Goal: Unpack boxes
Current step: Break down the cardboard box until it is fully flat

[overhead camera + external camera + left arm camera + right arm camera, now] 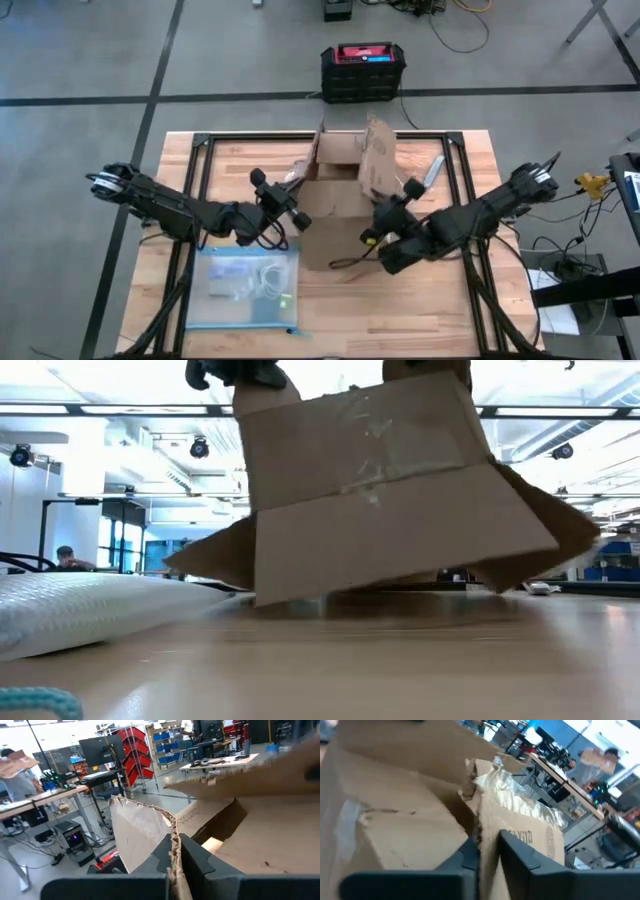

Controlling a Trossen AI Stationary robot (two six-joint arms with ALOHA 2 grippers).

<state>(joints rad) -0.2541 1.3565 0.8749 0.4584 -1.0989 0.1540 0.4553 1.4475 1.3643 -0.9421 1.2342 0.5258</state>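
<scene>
The brown cardboard box (335, 205) hangs tilted between my two grippers at the table's middle. In the low view the box (380, 510) fills the centre, with its flaps splayed out to both sides. My left gripper (292, 207) is shut on the box's left side. My right gripper (385, 218) is shut on its right side. Two open flaps (365, 155) stand up at the box's far end. Whether the box's lower edge (300, 598) touches the table, I cannot tell. My left gripper pinches a torn cardboard edge (173, 840) on the box's left side between its two fingers, coming in level from the table's left. The edge runs along the gap between the fingers. My right gripper pinches a cardboard flap's edge (485, 827) on the box's right side between its two fingers, slanting slightly down from the table's right. Crumpled clear tape (512, 792) sits on the flap just beyond the fingers.
A clear blue-edged plastic bag (248, 288) lies flat on the near left of the table, and the same bag (90, 610) shows low in the low view. A black crate with a red top (362, 70) stands on the floor beyond the far edge.
</scene>
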